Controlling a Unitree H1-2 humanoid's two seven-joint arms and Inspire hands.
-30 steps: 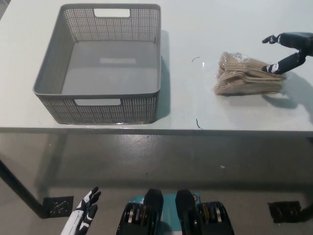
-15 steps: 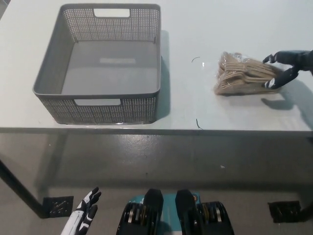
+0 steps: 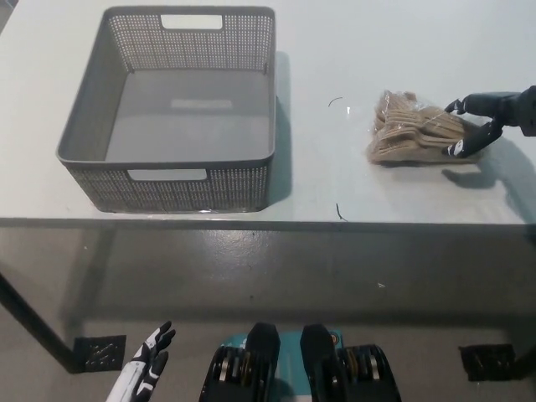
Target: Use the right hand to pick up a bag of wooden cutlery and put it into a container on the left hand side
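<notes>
The clear bag of wooden cutlery lies on the white table, right of centre. My black right hand comes in from the right edge. Its fingers are spread open over the bag's right end, and the bag still rests on the table. The grey perforated container stands empty on the table's left part. My white left hand hangs at the lower left, below the table edge, with fingers apart and holding nothing.
Two small dark marks lie on the table between the container and the bag. The table's front edge runs across the middle of the picture, with grey floor below it.
My right hand has dropped onto the bag's right end and its fingers are still open over it. The bag's right end now looks bunched. My left hand stays put.
</notes>
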